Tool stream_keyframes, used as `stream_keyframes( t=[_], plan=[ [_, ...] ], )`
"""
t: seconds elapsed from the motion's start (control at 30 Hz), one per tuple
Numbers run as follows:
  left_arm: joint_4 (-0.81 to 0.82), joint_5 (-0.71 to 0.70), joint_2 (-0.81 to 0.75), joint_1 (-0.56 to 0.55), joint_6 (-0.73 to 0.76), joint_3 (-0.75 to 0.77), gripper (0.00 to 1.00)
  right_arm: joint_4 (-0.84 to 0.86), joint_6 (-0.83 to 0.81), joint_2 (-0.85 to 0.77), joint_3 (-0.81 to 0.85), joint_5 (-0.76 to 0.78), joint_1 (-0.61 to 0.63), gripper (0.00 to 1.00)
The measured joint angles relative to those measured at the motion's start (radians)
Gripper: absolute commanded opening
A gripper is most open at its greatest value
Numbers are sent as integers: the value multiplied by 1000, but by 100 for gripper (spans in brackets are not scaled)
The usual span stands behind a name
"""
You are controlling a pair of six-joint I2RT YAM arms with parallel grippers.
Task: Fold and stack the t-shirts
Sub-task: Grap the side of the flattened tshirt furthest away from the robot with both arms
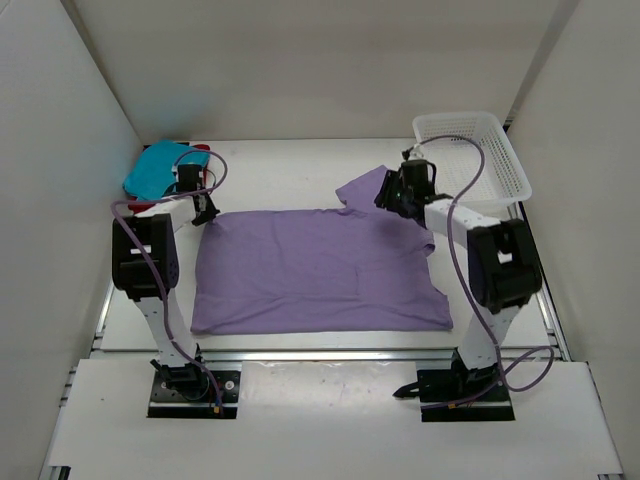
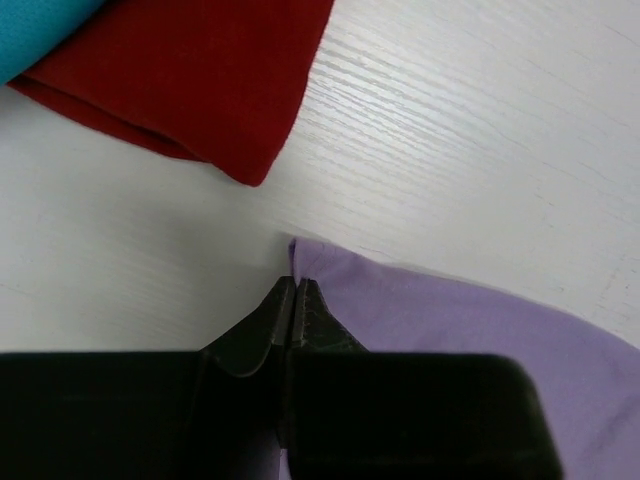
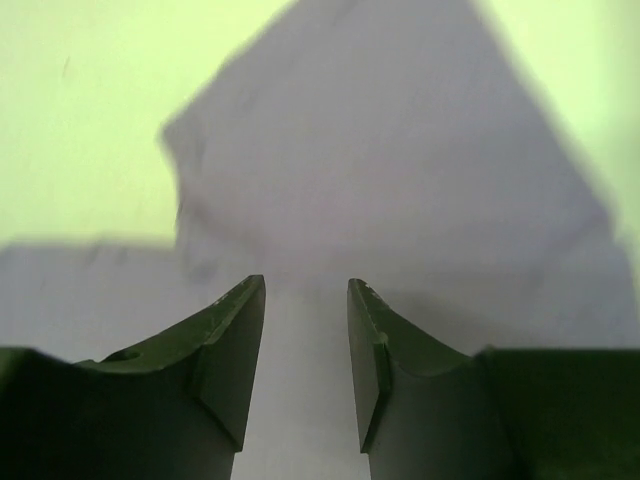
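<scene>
lavender t-shirt [image 1: 320,275] lies flat, corner pinched in left claw [image 2: 295,288].

The lavender t-shirt [image 1: 320,275] and red t-shirt [image 2: 200,80] are soft matt cloth; the table [image 2: 480,110] is pale and fine-grained; the basket [image 1: 455,135] at one o'clock — white plastic.

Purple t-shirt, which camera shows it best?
Top external: nearly the whole purple t-shirt lies spread flat. Left wrist shows only one corner, pinched in the shut left gripper; right wrist shows a blurred sleeve beyond the open right gripper.
</scene>
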Motion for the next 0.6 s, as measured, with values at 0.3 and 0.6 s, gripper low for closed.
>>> stream_keyframes(
  t=[0.3, 0.6],
  plan=[
    [0, -10, -23, -2, 0, 0, 0, -244, -110, 461, 665, 122, -65, 41],
    [21, -10, -51, 3, -6, -34, 0, -589, -154, 924, 1398, 85, -87, 49]
  ],
)
